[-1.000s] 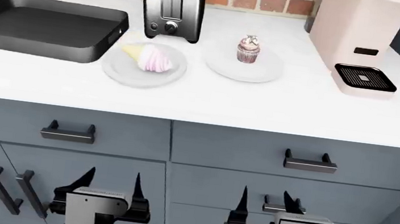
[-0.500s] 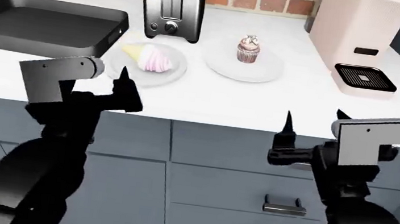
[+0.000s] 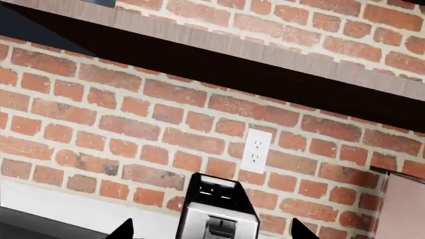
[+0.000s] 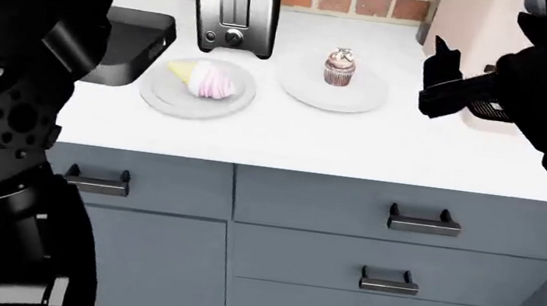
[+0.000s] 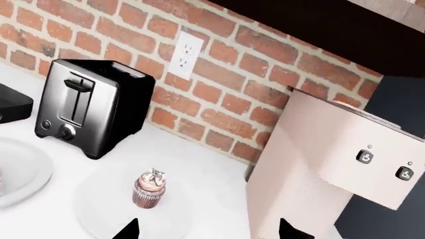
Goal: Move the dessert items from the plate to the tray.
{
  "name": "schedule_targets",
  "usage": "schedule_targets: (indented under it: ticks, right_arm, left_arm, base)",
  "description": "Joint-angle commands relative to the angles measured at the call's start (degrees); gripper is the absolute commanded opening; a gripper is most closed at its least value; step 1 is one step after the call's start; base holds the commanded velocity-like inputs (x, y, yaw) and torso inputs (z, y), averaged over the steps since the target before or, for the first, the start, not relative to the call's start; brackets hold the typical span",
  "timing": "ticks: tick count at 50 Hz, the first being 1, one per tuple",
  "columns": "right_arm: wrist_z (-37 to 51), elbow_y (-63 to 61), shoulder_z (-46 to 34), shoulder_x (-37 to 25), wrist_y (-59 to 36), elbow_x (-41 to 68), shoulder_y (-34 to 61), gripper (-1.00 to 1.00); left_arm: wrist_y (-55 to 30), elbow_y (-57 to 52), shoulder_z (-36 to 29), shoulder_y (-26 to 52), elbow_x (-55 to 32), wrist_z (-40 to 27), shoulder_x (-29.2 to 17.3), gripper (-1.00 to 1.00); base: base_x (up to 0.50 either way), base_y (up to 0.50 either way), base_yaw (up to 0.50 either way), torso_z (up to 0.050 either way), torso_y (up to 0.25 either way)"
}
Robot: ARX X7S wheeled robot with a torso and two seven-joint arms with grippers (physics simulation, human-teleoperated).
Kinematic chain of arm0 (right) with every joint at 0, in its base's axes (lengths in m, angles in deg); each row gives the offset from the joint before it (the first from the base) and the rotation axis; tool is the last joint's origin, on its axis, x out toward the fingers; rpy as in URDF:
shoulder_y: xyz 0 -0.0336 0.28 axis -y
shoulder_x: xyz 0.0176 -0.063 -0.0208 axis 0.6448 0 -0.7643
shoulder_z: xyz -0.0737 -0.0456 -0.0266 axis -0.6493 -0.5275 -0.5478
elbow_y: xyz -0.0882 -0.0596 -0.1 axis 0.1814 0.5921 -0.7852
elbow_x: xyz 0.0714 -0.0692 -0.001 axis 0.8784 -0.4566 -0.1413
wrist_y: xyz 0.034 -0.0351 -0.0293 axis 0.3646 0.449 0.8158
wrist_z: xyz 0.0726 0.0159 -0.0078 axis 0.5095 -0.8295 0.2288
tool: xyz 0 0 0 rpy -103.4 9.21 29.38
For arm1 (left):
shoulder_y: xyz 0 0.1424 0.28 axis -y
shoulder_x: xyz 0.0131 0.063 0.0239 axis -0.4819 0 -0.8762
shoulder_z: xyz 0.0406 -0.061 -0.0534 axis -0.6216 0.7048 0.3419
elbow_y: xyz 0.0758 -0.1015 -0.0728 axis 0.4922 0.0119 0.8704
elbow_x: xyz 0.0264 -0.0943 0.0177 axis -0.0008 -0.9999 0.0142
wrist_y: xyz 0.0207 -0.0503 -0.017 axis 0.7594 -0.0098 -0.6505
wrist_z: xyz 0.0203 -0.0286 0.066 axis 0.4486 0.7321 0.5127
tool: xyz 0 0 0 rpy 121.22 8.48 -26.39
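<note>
Change: a second ago you had both arms low before the drawers; now both are raised to counter height, the left arm (image 4: 25, 52) hiding most of the large black rectangular tray (image 4: 140, 43).
Meaning: judged from this, you are only starting the approach; neither dessert has moved.
Ice cream: the pink-and-white swirled ice cream in a yellow cone (image 4: 204, 79) lies on the left round white plate (image 4: 171, 97), just beside the tray.
Cupcake: the chocolate cupcake with pinkish-brown frosting (image 4: 339, 68) stands upright on the right round white plate (image 4: 354, 99).
Left gripper: released, its tips (image 3: 211, 233) spread wide, holding nothing.
Right gripper: released (image 5: 209, 231), empty, near the cupcake (image 5: 149, 188).
Both wrist views: a white wall outlet (image 3: 256, 150) near the chrome-and-black toaster (image 3: 216, 209); no dessert in the left one.
Right wrist view only: the buttons of the pale pink coffee machine (image 5: 319, 164).
Head view only: the ice cream whole.
</note>
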Motion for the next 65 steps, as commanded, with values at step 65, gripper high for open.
schedule_targets:
  ticks: [65]
  right_arm:
    - [4.2, 6.3, -17.9, -14.5, -11.0, 36.7, 27.9, 1.00]
  left_arm:
    - [-0.7, 0.7, -18.2, 8.3, -14.2, 48.3, -26.0, 1.00]
  base:
    - [0.34, 0.09, 0.00, 0.000, 0.000]
